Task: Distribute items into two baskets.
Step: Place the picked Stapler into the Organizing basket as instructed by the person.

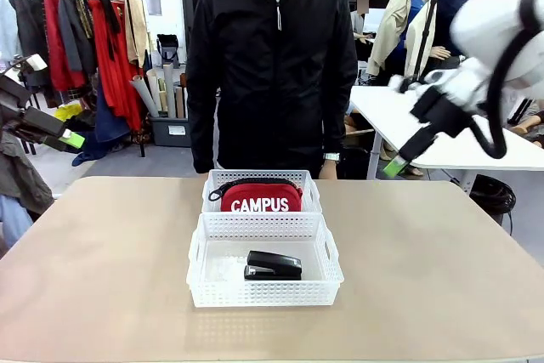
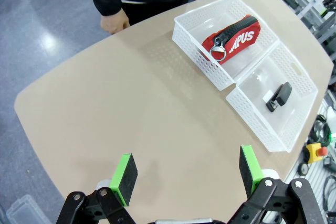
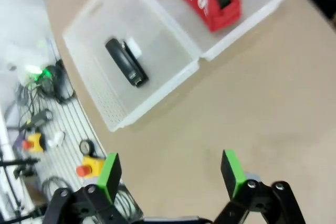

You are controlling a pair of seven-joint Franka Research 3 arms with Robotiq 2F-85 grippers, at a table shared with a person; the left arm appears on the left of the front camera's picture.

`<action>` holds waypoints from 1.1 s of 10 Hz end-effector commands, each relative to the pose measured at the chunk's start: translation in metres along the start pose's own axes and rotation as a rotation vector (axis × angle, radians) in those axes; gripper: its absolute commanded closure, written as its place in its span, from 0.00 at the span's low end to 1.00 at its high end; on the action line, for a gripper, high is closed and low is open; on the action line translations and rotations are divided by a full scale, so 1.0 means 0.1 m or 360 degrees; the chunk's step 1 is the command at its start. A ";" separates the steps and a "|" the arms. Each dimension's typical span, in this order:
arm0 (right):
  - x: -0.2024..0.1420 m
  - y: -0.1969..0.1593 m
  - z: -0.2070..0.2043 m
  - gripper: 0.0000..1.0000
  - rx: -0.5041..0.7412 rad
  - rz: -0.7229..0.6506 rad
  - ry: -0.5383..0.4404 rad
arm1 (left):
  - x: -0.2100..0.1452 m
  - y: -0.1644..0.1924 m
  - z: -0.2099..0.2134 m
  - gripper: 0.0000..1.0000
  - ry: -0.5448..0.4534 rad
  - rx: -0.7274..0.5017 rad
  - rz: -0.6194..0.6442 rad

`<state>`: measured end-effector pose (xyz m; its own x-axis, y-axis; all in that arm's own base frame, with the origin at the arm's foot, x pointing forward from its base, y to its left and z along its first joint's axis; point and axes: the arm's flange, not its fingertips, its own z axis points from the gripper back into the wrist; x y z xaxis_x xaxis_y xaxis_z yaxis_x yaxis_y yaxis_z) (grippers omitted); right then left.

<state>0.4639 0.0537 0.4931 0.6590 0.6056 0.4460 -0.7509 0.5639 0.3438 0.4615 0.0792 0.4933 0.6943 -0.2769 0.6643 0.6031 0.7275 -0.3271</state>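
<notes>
The red pouch (image 1: 261, 198) lies crosswise in the far basket (image 1: 212, 189), the black stapler (image 1: 273, 265) likewise crosswise in the near basket (image 1: 200, 271), both baskets touching mid-surface (image 1: 102, 278), while left claw (image 2: 188, 171) and right claw (image 3: 170, 174) hover open above, gripping nothing.

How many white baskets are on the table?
2. The far basket, nearer the person, holds the red CAMPUS pouch; the near basket touches it and holds the black stapler.
</notes>
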 end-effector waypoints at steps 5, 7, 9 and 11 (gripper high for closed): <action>-0.90 0.10 0.63 0.00 -0.0030 -0.0298 -0.0405 | 0.00 -0.01 -0.01 0.00 -0.0012 -0.0001 0.0011; -1.08 0.00 0.67 0.00 -0.0010 -0.0366 -0.0485 | 0.00 -0.01 -0.01 0.00 -0.0012 -0.0001 0.0011; -1.20 -0.04 0.65 0.00 0.0006 -0.0390 -0.0518 | 0.00 -0.01 -0.01 0.00 -0.0012 -0.0001 0.0011; -1.24 -0.01 0.67 0.00 -0.0049 -0.0332 -0.0560 | 0.00 -0.01 -0.01 0.00 -0.0012 -0.0001 0.0011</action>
<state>0.3856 -0.0624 0.4939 0.7760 0.2628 0.5733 -0.5724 0.6752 0.4652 0.4615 0.0790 0.4933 0.6943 -0.2772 0.6642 0.6032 0.7275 -0.3270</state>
